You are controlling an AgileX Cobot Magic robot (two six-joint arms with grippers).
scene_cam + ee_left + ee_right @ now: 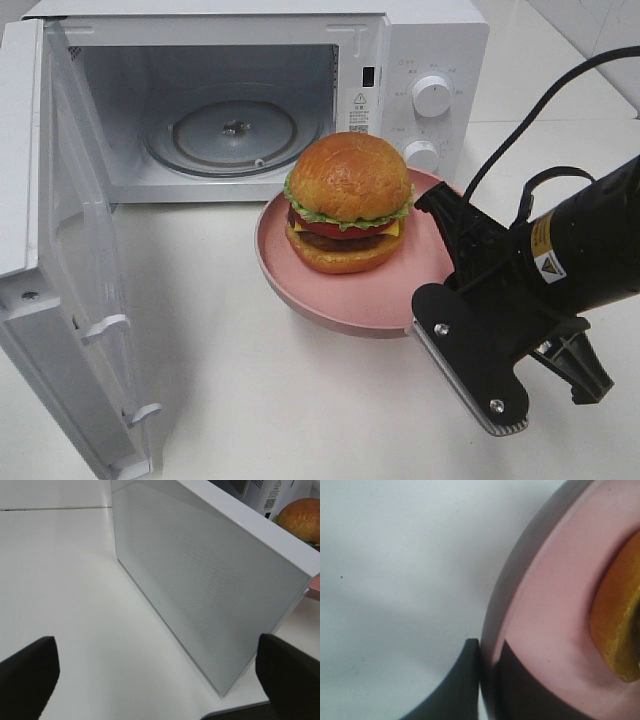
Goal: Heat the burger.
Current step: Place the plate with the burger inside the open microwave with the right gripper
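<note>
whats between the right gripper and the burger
Only bare pink plate separates the burger from the right gripper pinching its rim; exterior high view shows it.

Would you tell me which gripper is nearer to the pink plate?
Right. The right gripper clamps the pink plate; the left gripper sits beyond the open microwave door.

We see the burger (pixel 348 205) upright and whole: golden-brown bun over green lettuce, a red layer and dark patty. It sits on the pink plate (pixel 340 298), toward its 12 o'clock edge, at 4 o'clock from the microwave's turntable (pixel 200 130).
</note>
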